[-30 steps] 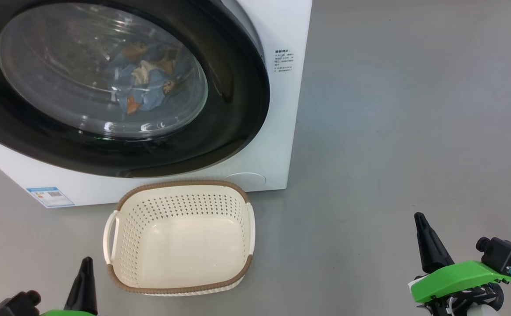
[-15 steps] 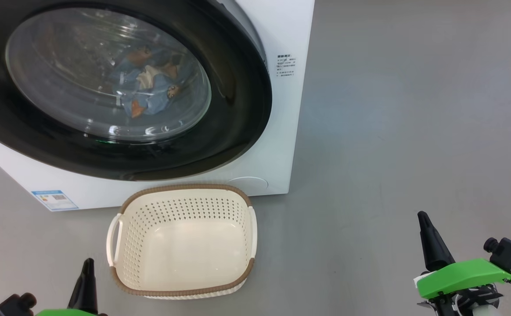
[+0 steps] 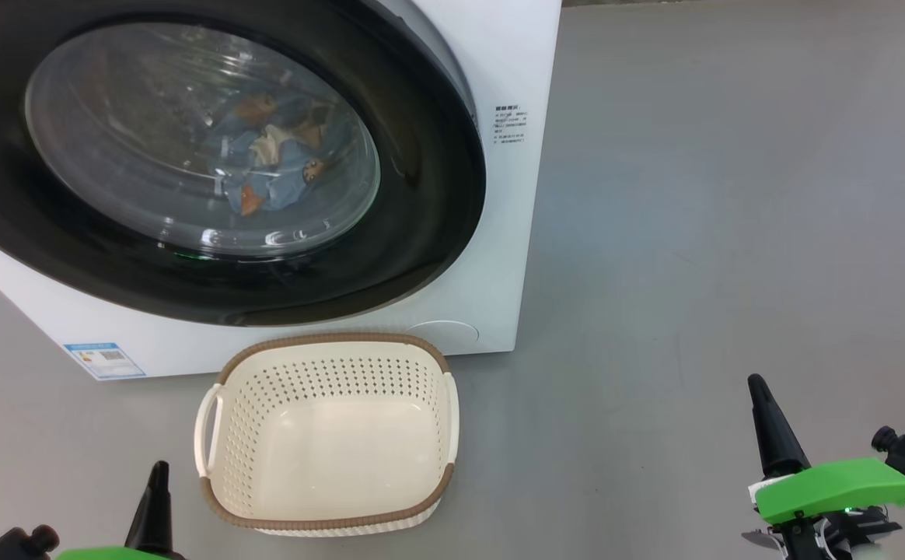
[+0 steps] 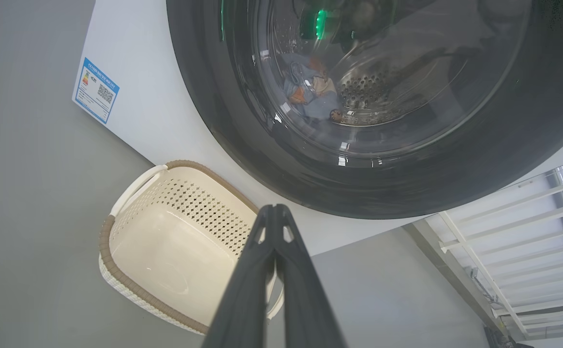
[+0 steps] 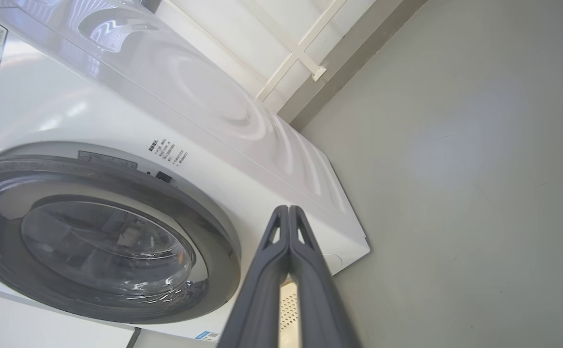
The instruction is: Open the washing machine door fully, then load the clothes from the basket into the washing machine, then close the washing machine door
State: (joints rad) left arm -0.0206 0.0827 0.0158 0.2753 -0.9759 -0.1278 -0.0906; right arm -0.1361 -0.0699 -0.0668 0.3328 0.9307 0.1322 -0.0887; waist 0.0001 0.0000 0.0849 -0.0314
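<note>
Head view: white washing machine point(image 3: 499, 233) at 11 o'clock. Washing machine door point(image 3: 421, 194) ajar, black ring standing off front. Clothes point(image 3: 274, 171) inside drum, blue bundle with orange patches seen through glass. Basket point(image 3: 328, 340) empty on grey floor point(image 3: 693, 233) at 6 o'clock, just before machine. Left end effector point(image 3: 160, 468) at 7 o'clock, right end effector point(image 3: 758, 389) at 4 o'clock. Both have fingers pressed together, gripping nothing.
</note>
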